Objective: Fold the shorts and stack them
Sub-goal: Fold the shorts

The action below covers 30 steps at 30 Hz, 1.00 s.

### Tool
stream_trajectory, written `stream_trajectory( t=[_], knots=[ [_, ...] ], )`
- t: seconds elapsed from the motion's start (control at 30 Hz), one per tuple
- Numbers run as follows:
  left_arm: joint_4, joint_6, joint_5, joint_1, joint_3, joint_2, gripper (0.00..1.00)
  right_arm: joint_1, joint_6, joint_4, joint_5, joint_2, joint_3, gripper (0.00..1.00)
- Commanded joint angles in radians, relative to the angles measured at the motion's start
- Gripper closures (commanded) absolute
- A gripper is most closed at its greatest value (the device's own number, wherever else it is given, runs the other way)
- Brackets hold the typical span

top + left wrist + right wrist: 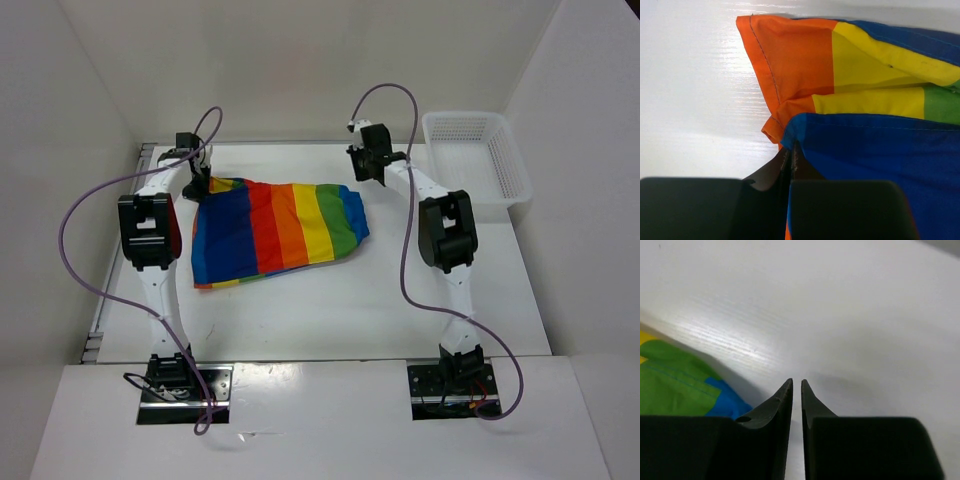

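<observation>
The rainbow-striped shorts [280, 230] lie partly folded on the white table, left of centre. My left gripper [197, 183] sits at their far left corner, shut on the cloth. In the left wrist view its jaws [791, 150] pinch a blue edge of the shorts [865, 155], with orange and yellow layers beyond. My right gripper [362, 172] hangs above the table just off the shorts' far right corner. Its jaws [796, 382] stand a narrow slit apart with nothing between them, and the green and blue corner of the shorts [675, 385] lies to their left.
A white mesh basket [505, 150] stands at the far right of the table [350, 310]. White walls close in the back and both sides. Purple cables loop off both arms.
</observation>
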Motion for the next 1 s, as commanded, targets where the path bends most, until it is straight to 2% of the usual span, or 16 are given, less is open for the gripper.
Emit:
stream_trajectory(
  t=[0.0,0.13,0.2,0.33,0.5,0.73,0.93,0.97],
  knots=[
    [-0.027,0.004,0.001,0.002,-0.009,-0.014,0.99,-0.007,-0.059,0.069,0.072,-0.033,0.108,0.83],
    [-0.036,0.004,0.062,-0.021,0.001,-0.082,0.94,0.030,-0.143,-0.032,-0.118,-0.104,0.155,0.76],
    [-0.036,0.004,0.062,-0.033,0.011,-0.118,0.88,0.071,-0.190,-0.079,-0.151,-0.141,0.103,0.76],
    [-0.027,0.004,0.062,-0.066,0.011,-0.139,0.86,0.104,-0.199,-0.109,-0.218,-0.189,-0.011,0.76],
    [-0.027,0.004,0.053,-0.066,0.002,-0.129,0.96,0.113,-0.217,-0.109,-0.189,-0.220,-0.074,0.76],
    [-0.008,0.004,0.088,-0.066,0.050,-0.192,0.94,0.135,-0.276,-0.132,-0.232,-0.229,-0.149,0.76],
    [0.004,0.004,0.116,-0.066,0.116,-0.215,0.94,0.144,-0.286,-0.113,-0.165,-0.210,-0.201,0.82],
    [0.004,0.004,0.127,-0.066,0.129,-0.206,0.91,0.144,-0.297,-0.104,-0.156,-0.201,-0.201,0.83]
  ],
)
